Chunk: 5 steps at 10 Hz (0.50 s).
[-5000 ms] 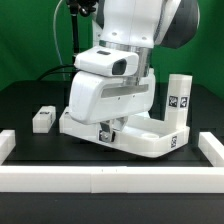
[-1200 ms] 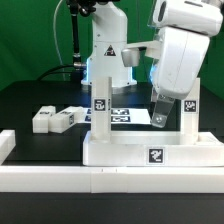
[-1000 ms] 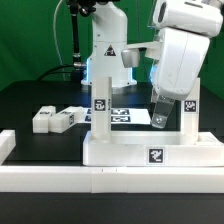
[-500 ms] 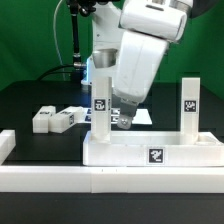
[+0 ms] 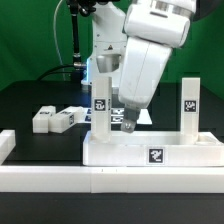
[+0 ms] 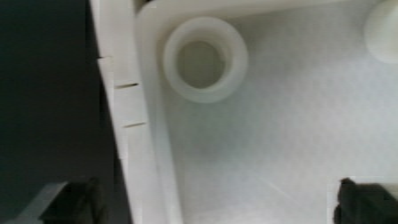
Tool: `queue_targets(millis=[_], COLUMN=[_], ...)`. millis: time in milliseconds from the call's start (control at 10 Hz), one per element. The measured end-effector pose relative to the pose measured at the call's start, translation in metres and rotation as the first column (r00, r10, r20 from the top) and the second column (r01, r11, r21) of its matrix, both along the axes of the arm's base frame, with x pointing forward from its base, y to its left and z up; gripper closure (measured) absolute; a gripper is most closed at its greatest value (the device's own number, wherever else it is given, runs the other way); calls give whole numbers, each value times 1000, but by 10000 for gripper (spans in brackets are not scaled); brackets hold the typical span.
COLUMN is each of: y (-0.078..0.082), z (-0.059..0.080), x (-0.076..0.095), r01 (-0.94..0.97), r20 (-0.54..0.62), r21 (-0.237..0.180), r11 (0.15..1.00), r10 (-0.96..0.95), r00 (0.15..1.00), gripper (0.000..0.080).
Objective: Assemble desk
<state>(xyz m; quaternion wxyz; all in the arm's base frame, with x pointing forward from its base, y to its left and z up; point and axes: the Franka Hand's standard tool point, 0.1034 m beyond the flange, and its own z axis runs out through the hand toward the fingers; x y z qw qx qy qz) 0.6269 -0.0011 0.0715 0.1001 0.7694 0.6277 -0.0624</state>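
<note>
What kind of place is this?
Most likely a robot lab test bench. A big white robot arm leans over a black table edged by white rails, and the white tabletop panel and its legs wear black-and-white square tags.

On the table, the tabletop panel [image 5: 120, 152] lies near, towards the exterior view's right, just behind the near border rail [image 5: 60, 182]; one leg [image 5: 101, 118] stands upright at its left end and another [image 5: 188, 115] at its right end; the gripper [image 5: 124, 122] hangs over the panel between them, close to the left one; two loose legs [image 5: 42, 120] [image 5: 68, 117] lie side by side, farther left on the table; in the wrist view a round socket [image 6: 201, 60] sits in the panel's floor beside its rim [image 6: 134, 120].
</note>
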Motion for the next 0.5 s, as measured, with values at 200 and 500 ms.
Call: queue_targets(millis=[200, 500], y=[-1, -1], z=[-11, -23], x=[0, -1], r01=[-5, -3], r20=[-12, -24], r21=[-5, -10], r11=[1000, 1000], r10=[5, 3], r00=[1000, 1000], gripper=[151, 151])
